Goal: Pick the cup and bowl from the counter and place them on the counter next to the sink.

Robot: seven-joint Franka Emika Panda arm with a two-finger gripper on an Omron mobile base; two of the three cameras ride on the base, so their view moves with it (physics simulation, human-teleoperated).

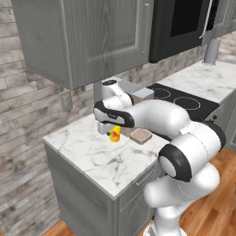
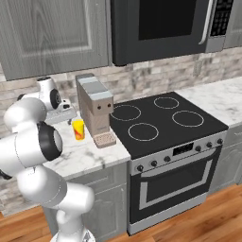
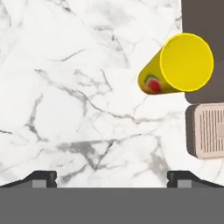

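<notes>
My jaws stood fully apart and held nothing; in the hand view the two dark fingertips (image 3: 43, 177) sat wide at the bottom edge, with bare marble between them. I judged this spread to be preparation for closing around the cup (image 3: 177, 65), not a grip in progress.

My gripper (image 1: 107, 128) hung above the counter (image 1: 87, 150), pointing down at it, just beside the cup and not centred over it. In the hand view the cup lay toward the upper right, so a sideways correction seemed necessary before any descent.

The cup, a small yellow tumbler with a red mark low on its wall, stood upright on the marble. It was close to the brown coffee machine (image 2: 94, 106) and its slatted drip tray (image 2: 105, 140). That proximity left little room on that side, and I judged a finger could strike the machine there.

The black cooktop (image 2: 165, 120) adjoined the counter past the machine.
</notes>
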